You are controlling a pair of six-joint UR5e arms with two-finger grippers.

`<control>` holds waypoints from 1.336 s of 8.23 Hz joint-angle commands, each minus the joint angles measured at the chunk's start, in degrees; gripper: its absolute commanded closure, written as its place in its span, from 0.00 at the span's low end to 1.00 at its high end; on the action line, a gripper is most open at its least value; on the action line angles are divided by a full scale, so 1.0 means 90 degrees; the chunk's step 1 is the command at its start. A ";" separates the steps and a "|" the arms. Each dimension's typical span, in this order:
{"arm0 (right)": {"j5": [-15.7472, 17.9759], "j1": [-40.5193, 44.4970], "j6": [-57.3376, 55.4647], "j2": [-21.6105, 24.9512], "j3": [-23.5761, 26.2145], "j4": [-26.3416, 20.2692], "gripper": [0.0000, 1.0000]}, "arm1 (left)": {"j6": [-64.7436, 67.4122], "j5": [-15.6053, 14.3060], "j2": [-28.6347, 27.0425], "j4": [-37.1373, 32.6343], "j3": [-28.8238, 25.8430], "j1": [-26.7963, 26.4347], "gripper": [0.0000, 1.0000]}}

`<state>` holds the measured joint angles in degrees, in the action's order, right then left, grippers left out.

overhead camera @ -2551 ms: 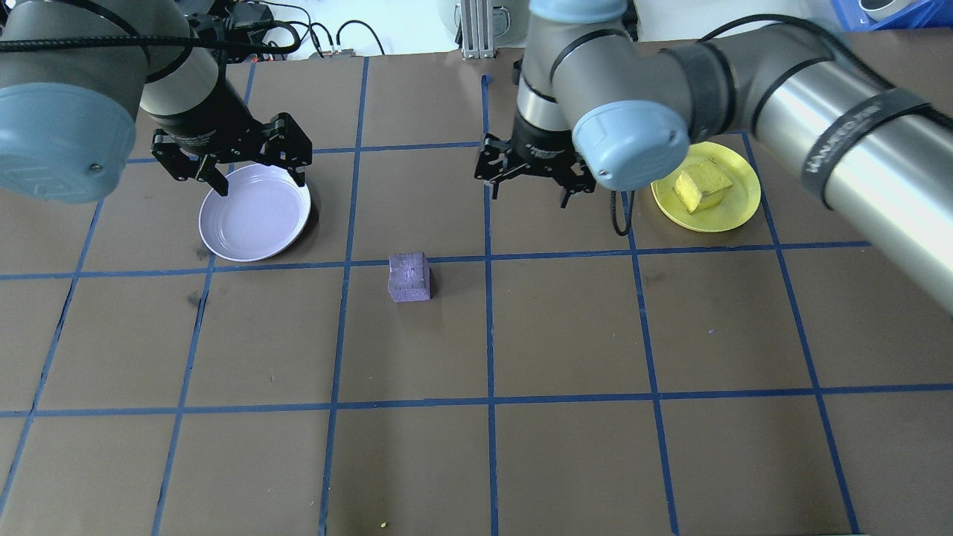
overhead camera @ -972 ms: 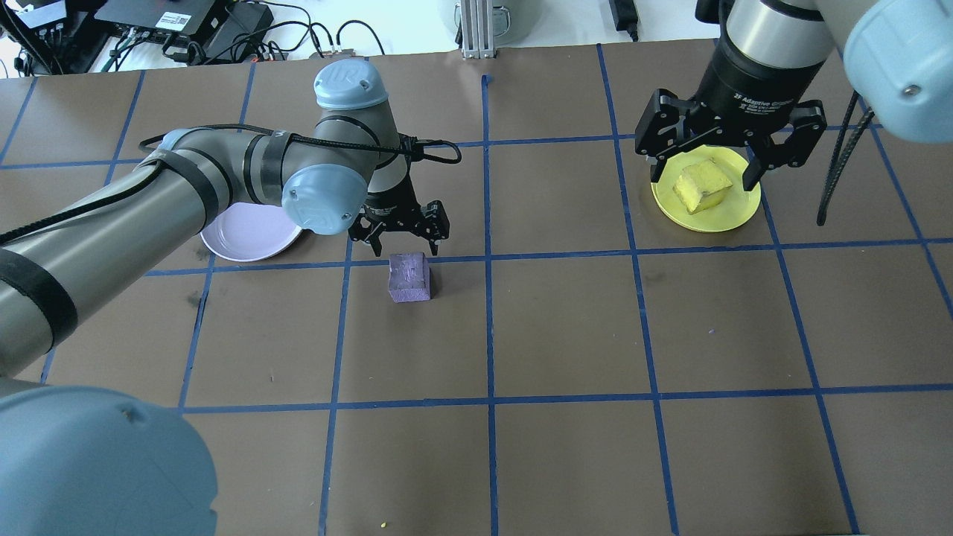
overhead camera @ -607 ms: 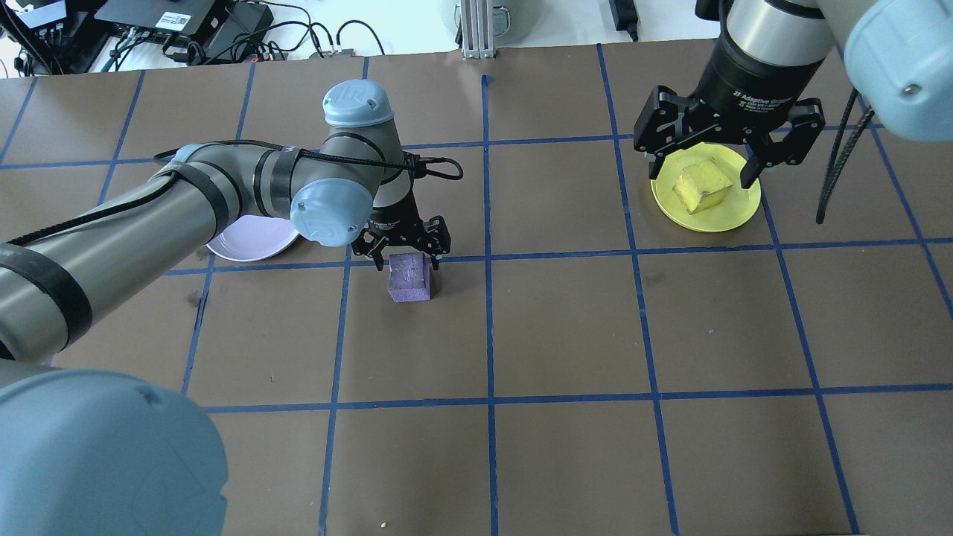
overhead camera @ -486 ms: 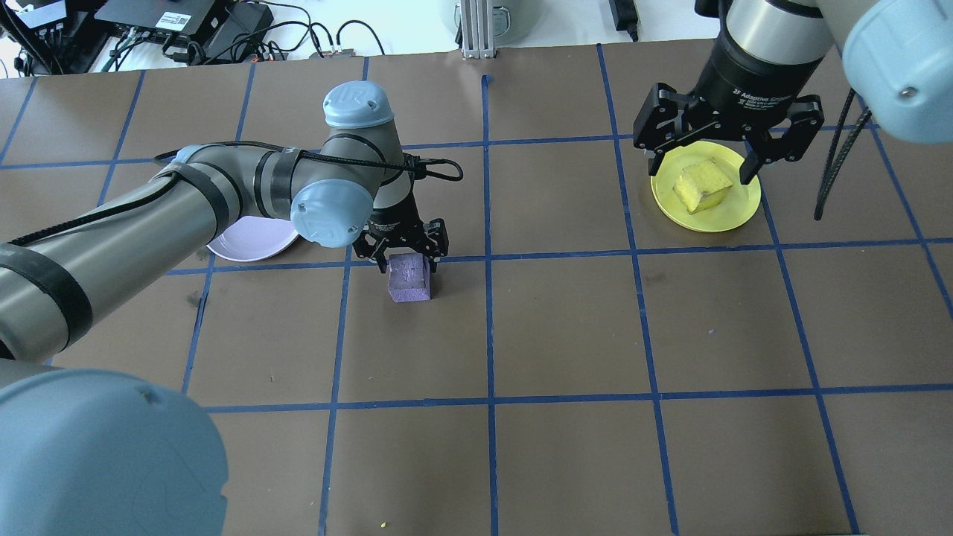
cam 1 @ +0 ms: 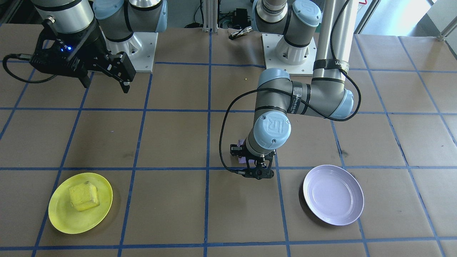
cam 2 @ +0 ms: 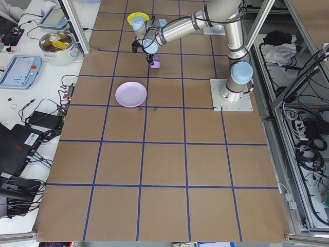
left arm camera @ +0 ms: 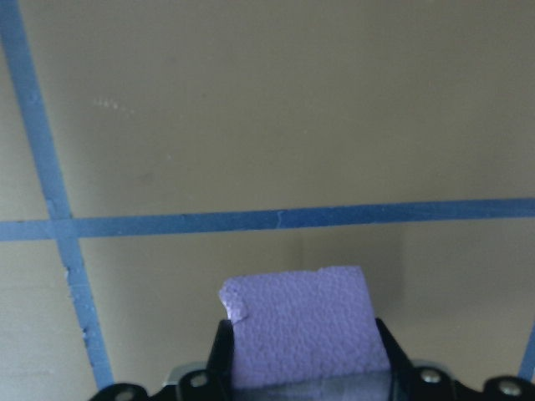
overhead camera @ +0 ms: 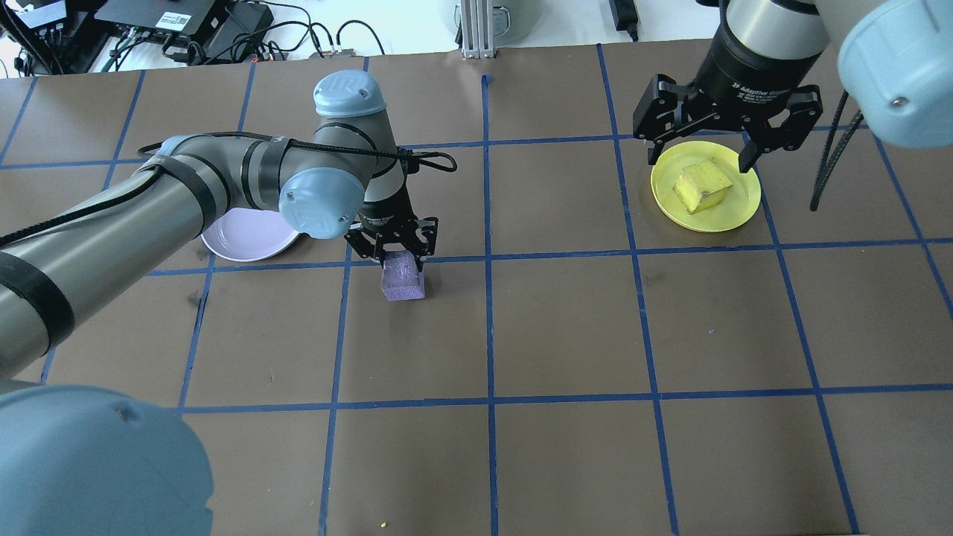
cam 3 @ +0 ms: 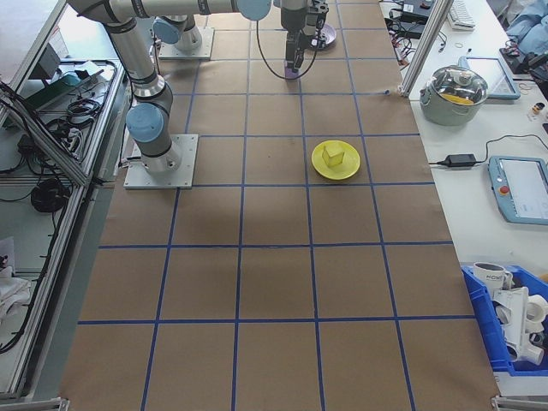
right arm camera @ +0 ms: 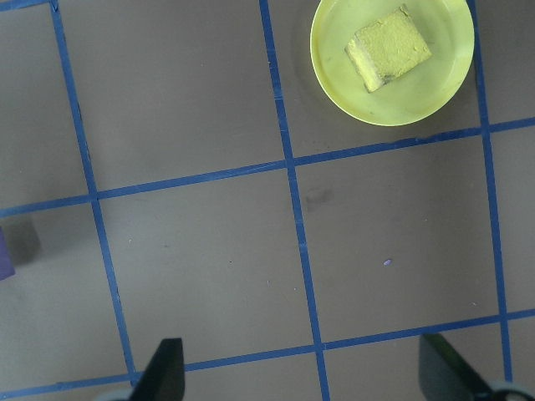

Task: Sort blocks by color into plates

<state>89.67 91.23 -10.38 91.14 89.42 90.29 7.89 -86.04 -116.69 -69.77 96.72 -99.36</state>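
The purple block (overhead camera: 403, 281) sits between the fingers of my left gripper (overhead camera: 394, 253), which is shut on it just right of the lavender plate (overhead camera: 246, 237). In the left wrist view the purple block (left arm camera: 303, 324) fills the gap between both pads, beside a blue tape line. The lavender plate (cam 1: 334, 194) holds nothing. The yellow block (overhead camera: 702, 186) lies in the yellow plate (overhead camera: 733, 212). My right gripper (overhead camera: 728, 145) hangs open above that plate's far edge with nothing in it. From the right wrist view the yellow block (right arm camera: 389, 48) and yellow plate (right arm camera: 334, 79) show at the top right.
Blue tape lines (overhead camera: 488, 257) divide the brown table into squares. Cables and electronics (overhead camera: 186, 22) lie beyond the far edge. The two arm bases (cam 1: 289, 53) stand on the robot's side. A lidded pot (cam 2: 57, 43) rests on a side bench.
My left gripper came down over the purple block, shut on it and shifted it slightly to the left. My right gripper rose and moved over to the yellow plate, still open.
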 commanded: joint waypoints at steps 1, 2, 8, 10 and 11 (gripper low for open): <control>-0.0041 0.0000 0.0001 -0.0009 0.0035 0.0036 0.00 | -0.0114 -0.0049 0.0338 -0.0887 -0.0771 0.0635 1.00; -0.0051 0.0000 0.0020 -0.0019 0.0035 0.0036 0.00 | -0.0376 -0.0088 0.0310 -0.0996 -0.1182 0.1007 1.00; -0.0022 0.0000 0.0275 -0.0038 0.0045 0.0066 0.00 | -0.2322 -0.0801 -0.0821 0.0269 -0.1704 0.2290 1.00; -0.0021 0.0000 0.0275 -0.0048 0.0045 0.0066 0.00 | -0.2312 -0.0743 -0.0824 0.0253 -0.1646 0.2319 0.00; -0.0021 0.0000 0.0284 -0.0048 0.0045 0.0066 0.00 | -0.2312 -0.0762 -0.0775 0.0185 -0.1665 0.2329 0.00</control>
<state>89.46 91.23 -7.91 90.76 89.82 90.88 -12.86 -92.90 -123.87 -67.85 81.69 -78.70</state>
